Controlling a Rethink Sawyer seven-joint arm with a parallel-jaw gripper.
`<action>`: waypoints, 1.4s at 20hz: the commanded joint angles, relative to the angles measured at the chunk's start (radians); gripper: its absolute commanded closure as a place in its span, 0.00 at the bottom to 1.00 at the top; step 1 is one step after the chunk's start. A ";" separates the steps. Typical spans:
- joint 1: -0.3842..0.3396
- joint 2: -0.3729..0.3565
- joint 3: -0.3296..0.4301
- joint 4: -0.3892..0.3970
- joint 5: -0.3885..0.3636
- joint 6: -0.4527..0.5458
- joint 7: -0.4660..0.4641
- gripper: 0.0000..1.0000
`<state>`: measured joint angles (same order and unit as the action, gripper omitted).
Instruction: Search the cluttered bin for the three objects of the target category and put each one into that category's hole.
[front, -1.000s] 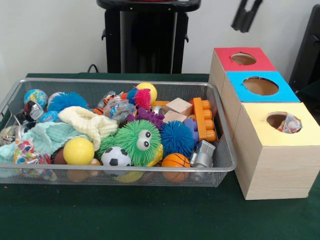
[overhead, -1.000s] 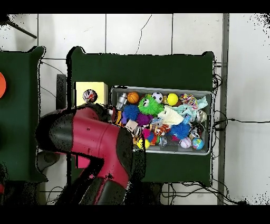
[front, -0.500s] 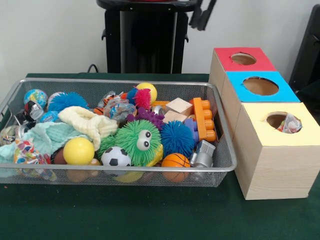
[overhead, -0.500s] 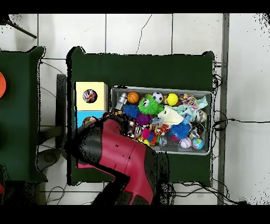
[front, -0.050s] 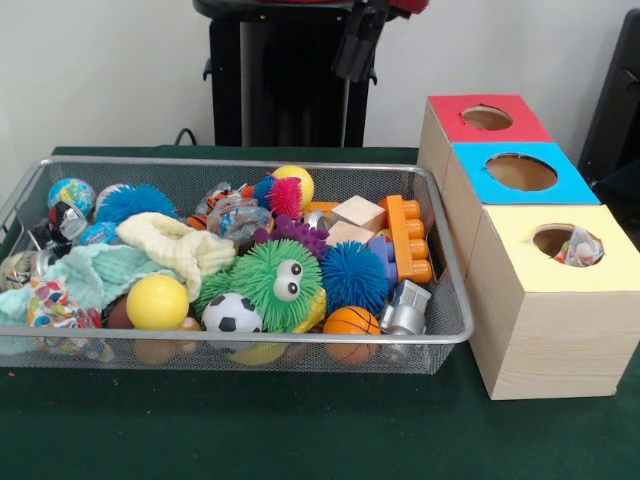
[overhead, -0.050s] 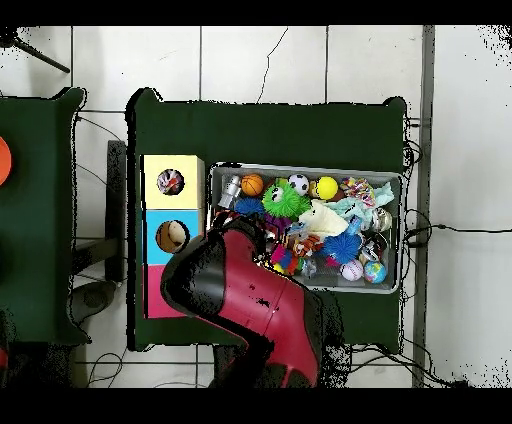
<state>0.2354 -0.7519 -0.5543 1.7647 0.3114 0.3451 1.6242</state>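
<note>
A wire mesh bin (front, -0.050s: 250, 342) holds a heap of toys. Among them are a green furry ball with eyes (front, -0.050s: 272, 283), a soccer ball (front, -0.050s: 231, 314), a yellow ball (front, -0.050s: 157, 301), a small basketball (front, -0.050s: 351, 322), a blue spiky ball (front, -0.050s: 354, 275), an orange block (front, -0.050s: 407, 238) and a wooden cube (front, -0.050s: 358, 212). My gripper (front, -0.050s: 356, 45) hangs high above the bin's back right part, dark against the pedestal, with nothing seen in it. In the overhead view the red arm (overhead, -0.050s: 250, 295) covers the bin's lower left corner (overhead, -0.050s: 305, 168) and hides the gripper.
Three wooden boxes stand in a row beside the bin, each with a round hole: red top (front, -0.050s: 487, 118), blue top (front, -0.050s: 521, 172), yellow top (front, -0.050s: 560, 245). A shiny wrapped item shows in the yellow hole (overhead, -0.050s: 170, 182). The blue hole (overhead, -0.050s: 172, 236) looks empty.
The gripper has travelled left along the top, from above the red box to above the bin's back right. In the overhead view the arm swung over the bin and uncovered the blue box.
</note>
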 joint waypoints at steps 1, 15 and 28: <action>-0.056 0.006 0.142 0.117 -0.090 0.008 0.061 1.00; -0.210 0.051 0.304 0.239 -0.161 -0.070 0.073 1.00; -0.216 0.200 0.289 0.203 -0.199 -0.159 0.153 1.00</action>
<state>0.0372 -0.6347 -0.3502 1.9538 0.1519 0.2600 1.6242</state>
